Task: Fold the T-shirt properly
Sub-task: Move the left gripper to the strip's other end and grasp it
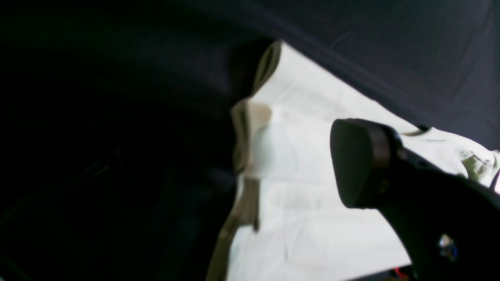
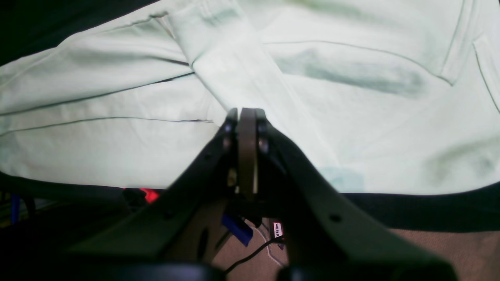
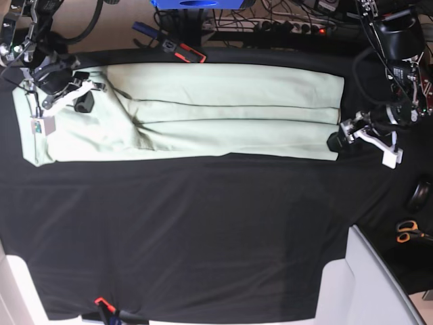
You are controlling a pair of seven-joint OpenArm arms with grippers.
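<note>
Partly hidden: left gripper (image 1: 351, 164) over T-shirt (image 3: 223, 112) hem, blurred.

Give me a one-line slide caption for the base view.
Two grippers, left and right, at opposite ends of the folded T-shirt.

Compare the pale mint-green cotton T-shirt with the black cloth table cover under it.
The pale mint-green cotton T-shirt is light; the black cloth table cover is dark. The T-shirt is folded into a long band with layered edges; the cover lies spread in a single layer. The T-shirt fills only the far strip; the cover spans the table. Both are soft fabric.
</note>
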